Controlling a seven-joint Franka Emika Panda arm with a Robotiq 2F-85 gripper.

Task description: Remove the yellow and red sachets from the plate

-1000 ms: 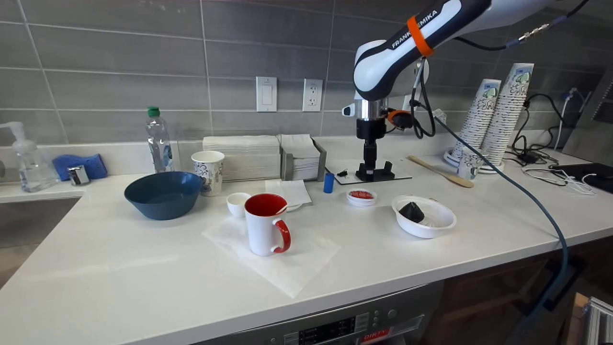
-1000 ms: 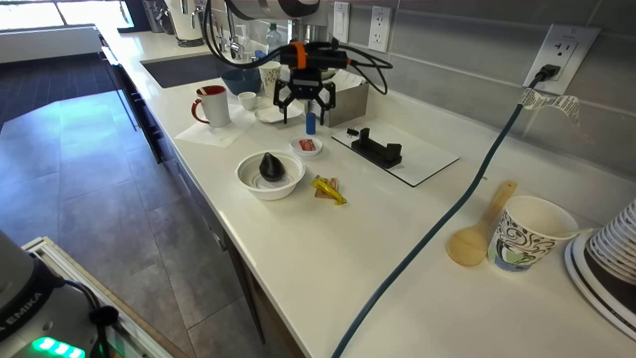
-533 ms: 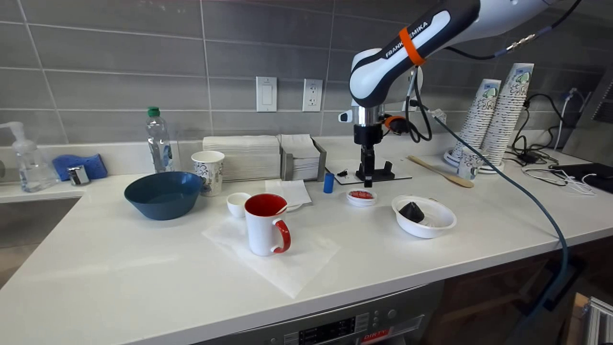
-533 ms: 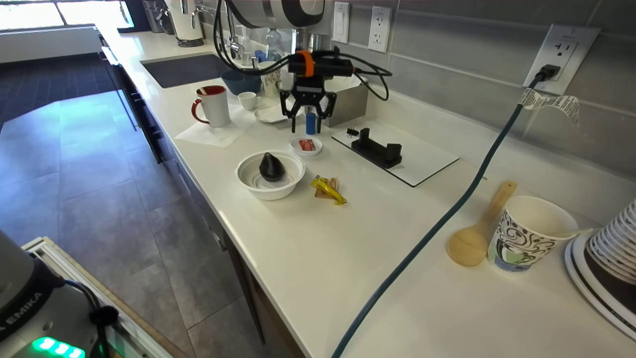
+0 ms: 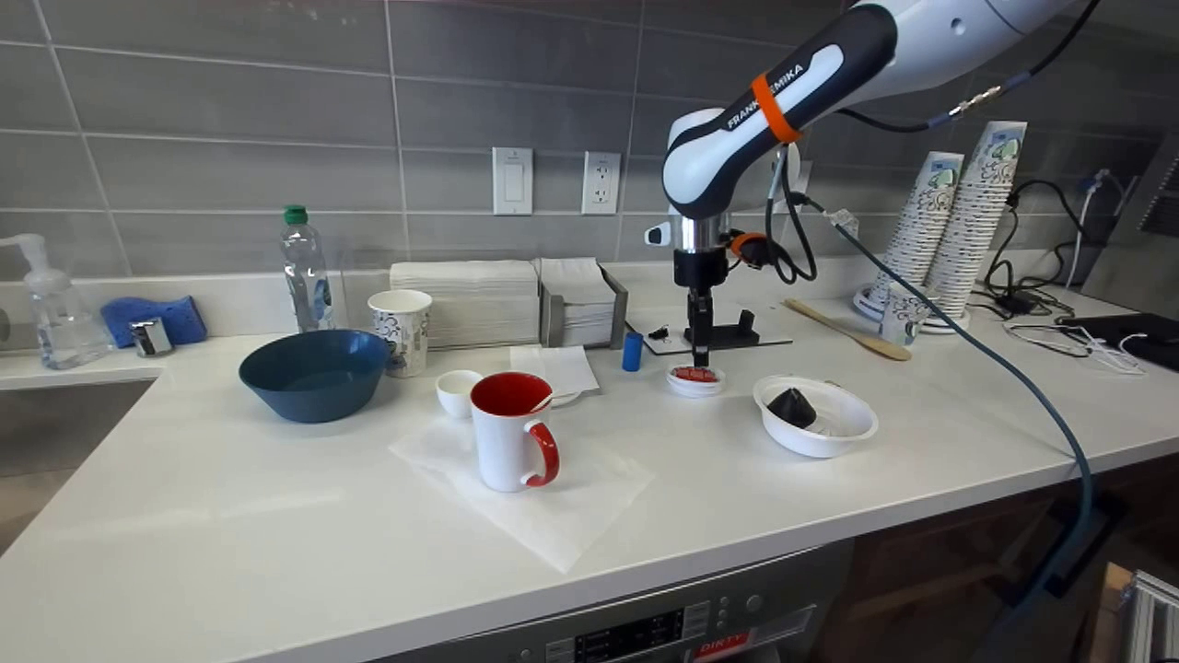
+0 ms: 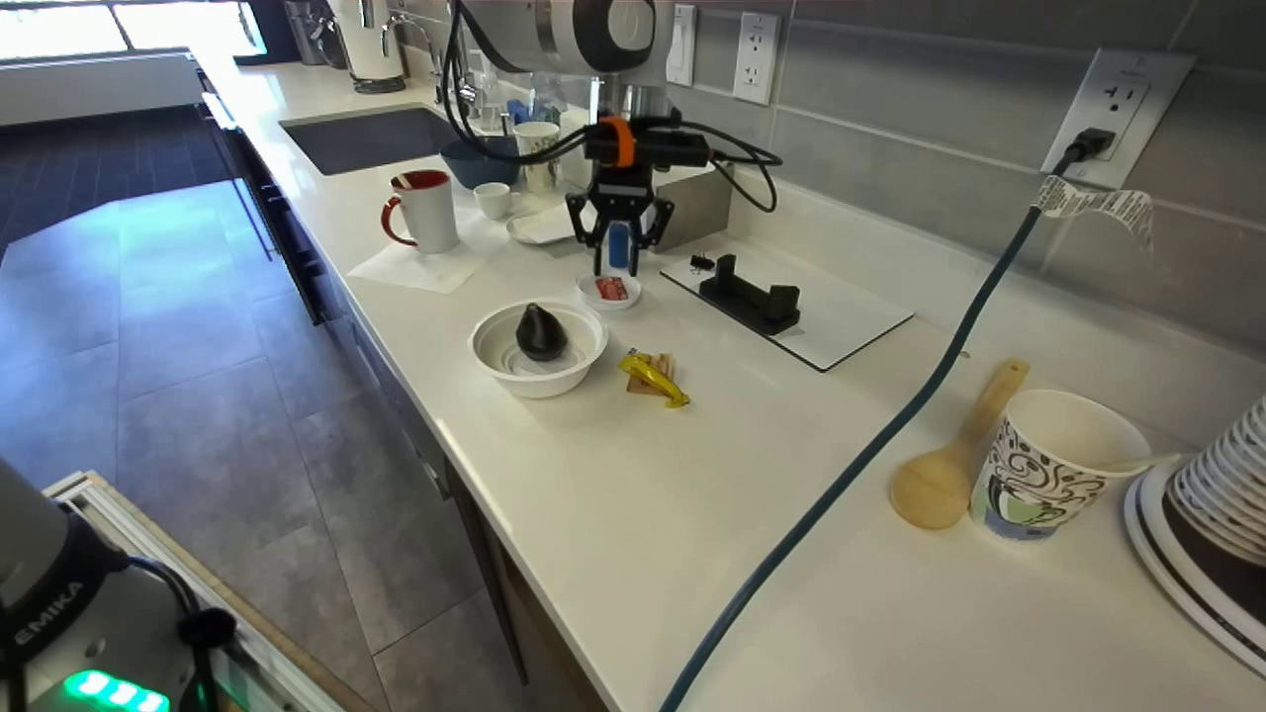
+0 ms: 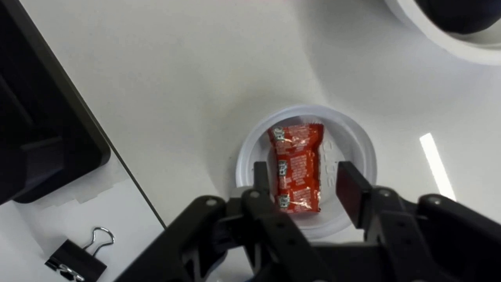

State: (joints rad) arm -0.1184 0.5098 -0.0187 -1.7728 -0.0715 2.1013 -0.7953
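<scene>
On the small white plate (image 7: 309,109) the red sachet (image 7: 298,172) lies flat, as the wrist view shows. My gripper (image 6: 615,269) points straight down just over that plate. Its fingers are partly drawn together but open, one on each side of the red sachet, with a gap to it on both sides; I see no contact. In an exterior view the fingertips look level with the plate's far rim. The yellow sachet (image 6: 655,380) rests on the counter, on top of a brown packet, off the plate.
A larger white bowl (image 6: 482,351) with a dark object in it stands near the plate. A blue cylinder (image 5: 632,352) is behind the plate, close to a black holder (image 6: 749,300) on a white board. The red-lined mug (image 5: 502,451) stands farther along the counter.
My gripper has come down toward the plate and over the red sachet. Its fingers have moved closer together. Both sachets and the plate stay where they were.
</scene>
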